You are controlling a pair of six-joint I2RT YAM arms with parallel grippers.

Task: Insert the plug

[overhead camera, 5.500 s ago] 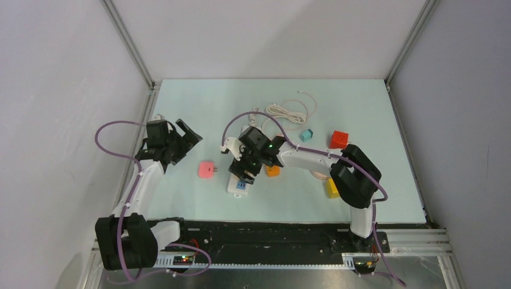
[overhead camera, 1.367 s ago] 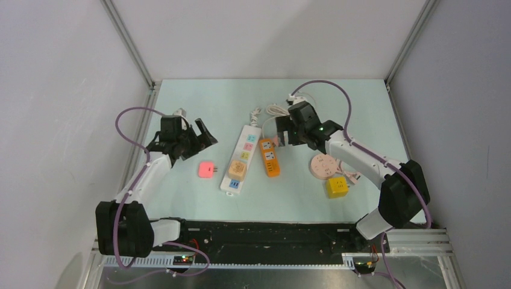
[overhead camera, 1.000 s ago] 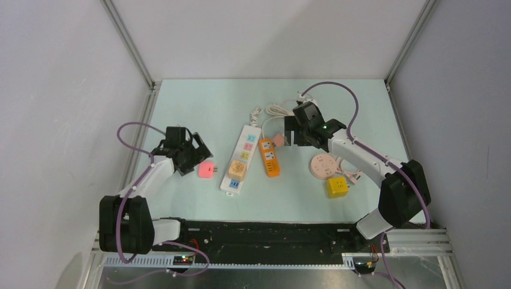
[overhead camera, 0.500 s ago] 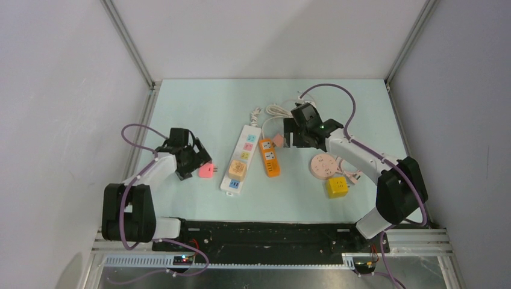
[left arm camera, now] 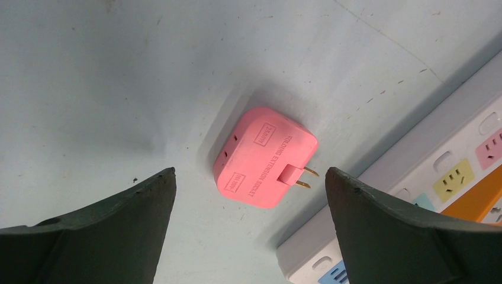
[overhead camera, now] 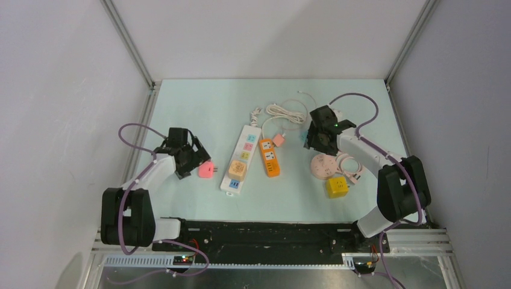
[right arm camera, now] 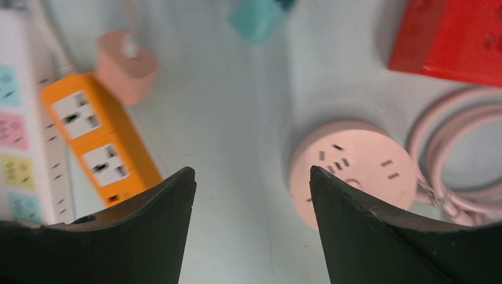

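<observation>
A pink plug adapter (left arm camera: 265, 157) with two brass prongs lies flat on the table, also in the top view (overhead camera: 206, 170). My left gripper (left arm camera: 248, 177) is open above it, a finger on each side, not touching. The white power strip (overhead camera: 240, 158) with coloured sockets lies just right of the adapter, and an orange cube adapter (overhead camera: 237, 169) sits on it. My right gripper (right arm camera: 251, 177) is open and empty above bare table between the orange strip (right arm camera: 100, 136) and the round pink socket (right arm camera: 353, 167).
A small pink plug (right arm camera: 125, 64) on a white cord (overhead camera: 288, 112) lies beside the orange strip (overhead camera: 269, 157). A teal cube (right arm camera: 257, 18), a red block (right arm camera: 456, 35) and a yellow cube (overhead camera: 337, 187) lie on the right. The pink cord coils by the round socket (overhead camera: 325, 165).
My right gripper has moved right towards the round socket. My left gripper has come down over the pink adapter.
</observation>
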